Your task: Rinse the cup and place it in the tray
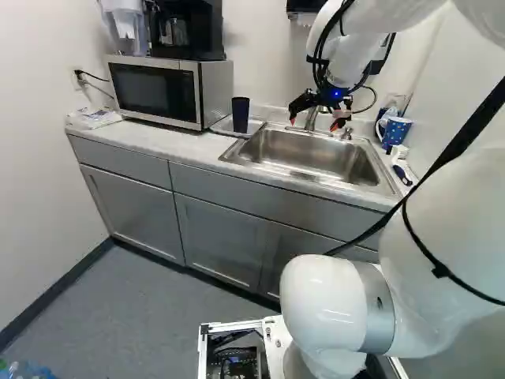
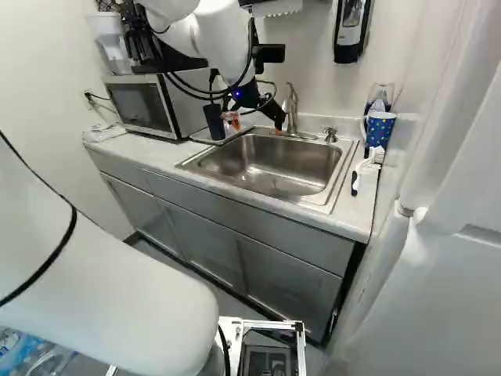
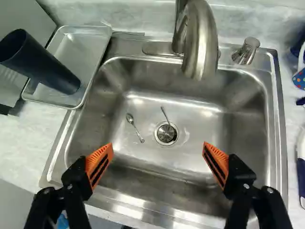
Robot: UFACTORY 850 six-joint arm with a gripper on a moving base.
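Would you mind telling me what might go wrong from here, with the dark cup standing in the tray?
The dark cup is tall and stands near the rim of the tray, so a bump might tip it. The open gripper hangs over the sink near the faucet, so a careless move could strike it.

Gray paneled cabinets [image 1: 130, 213] beneath a pale marbled countertop [image 1: 177, 144] marked the room as a small kitchen, where a rectangular stainless-steel sink [image 3: 209, 109] sat under a curved metal faucet [image 3: 200, 43]. A silver-and-black microwave [image 1: 154, 91] stood near the sink with a black coffee maker [image 1: 185, 28] on top, while a black-and-white dispenser [image 2: 350, 27] hung on the white wall [image 2: 313, 78].
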